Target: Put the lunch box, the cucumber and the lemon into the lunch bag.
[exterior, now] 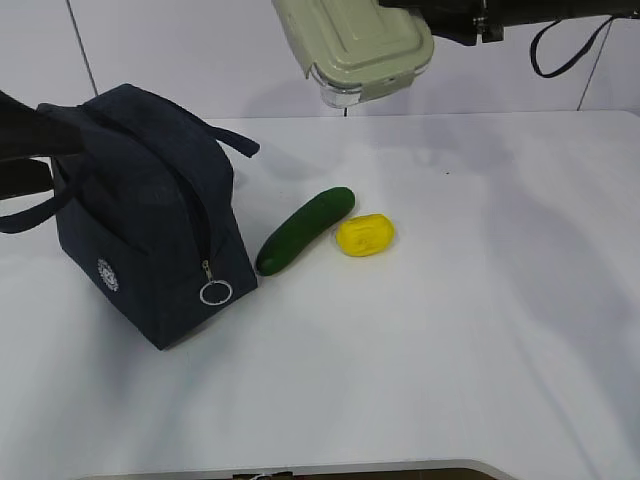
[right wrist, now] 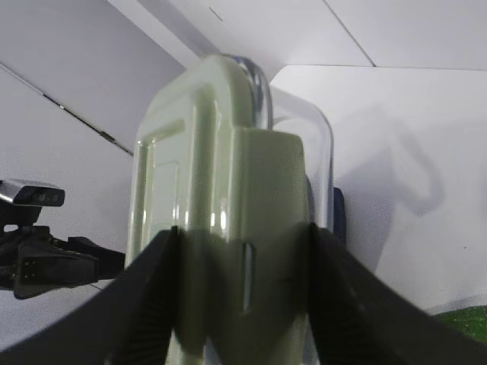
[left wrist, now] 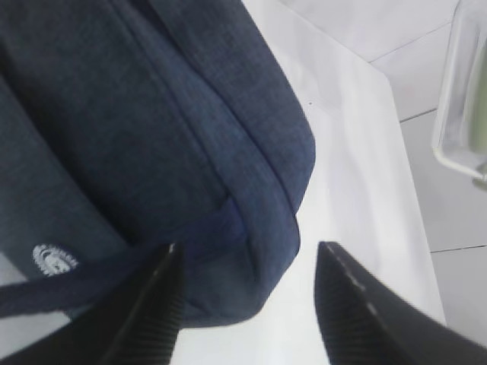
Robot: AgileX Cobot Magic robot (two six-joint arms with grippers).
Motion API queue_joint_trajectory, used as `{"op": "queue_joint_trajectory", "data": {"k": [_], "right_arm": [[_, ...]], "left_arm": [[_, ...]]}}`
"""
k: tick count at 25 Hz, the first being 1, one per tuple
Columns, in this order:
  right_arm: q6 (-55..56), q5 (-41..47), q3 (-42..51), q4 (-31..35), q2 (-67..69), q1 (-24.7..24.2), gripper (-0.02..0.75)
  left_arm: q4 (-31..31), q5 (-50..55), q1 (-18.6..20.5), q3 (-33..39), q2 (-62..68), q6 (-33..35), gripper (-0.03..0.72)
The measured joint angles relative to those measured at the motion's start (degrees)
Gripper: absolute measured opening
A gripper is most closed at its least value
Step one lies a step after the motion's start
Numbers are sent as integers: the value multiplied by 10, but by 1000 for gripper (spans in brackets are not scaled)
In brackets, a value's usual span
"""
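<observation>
The right gripper (right wrist: 243, 251) clamps the clear, sage-lidded lunch box (exterior: 360, 45) aloft at 12 o'clock, clear for carrying. The left gripper (left wrist: 247, 293) stands open astride the navy fabric lunch bag (exterior: 150, 220), at 9 o'clock, not yet gripping it. The dark green cucumber (exterior: 305, 230) and the yellow lemon (exterior: 365, 235) lie centrally on the table.

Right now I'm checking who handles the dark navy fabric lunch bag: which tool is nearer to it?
Left. The left tool straddles the dark navy fabric lunch bag; the right tool holds the sage-lidded lunch box high above the table.
</observation>
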Motion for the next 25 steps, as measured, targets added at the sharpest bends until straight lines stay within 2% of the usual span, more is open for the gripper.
{"op": "queue_joint_trajectory", "data": {"k": [4, 10, 14, 21, 25], "right_arm": [[0, 1, -1, 2, 0, 9, 380], [1, 2, -1, 27, 0, 10, 380], [1, 2, -5, 29, 0, 10, 380], [1, 3, -30, 29, 0, 10, 379], [1, 3, -31, 24, 0, 10, 379]], "left_arm": [[-18, -3, -9, -20, 28, 16, 400], [-16, -10, -52, -62, 73, 20, 400], [-12, -11, -61, -72, 89, 21, 400], [47, -11, -62, -72, 89, 8, 400], [61, -19, -62, -72, 89, 1, 400]]}}
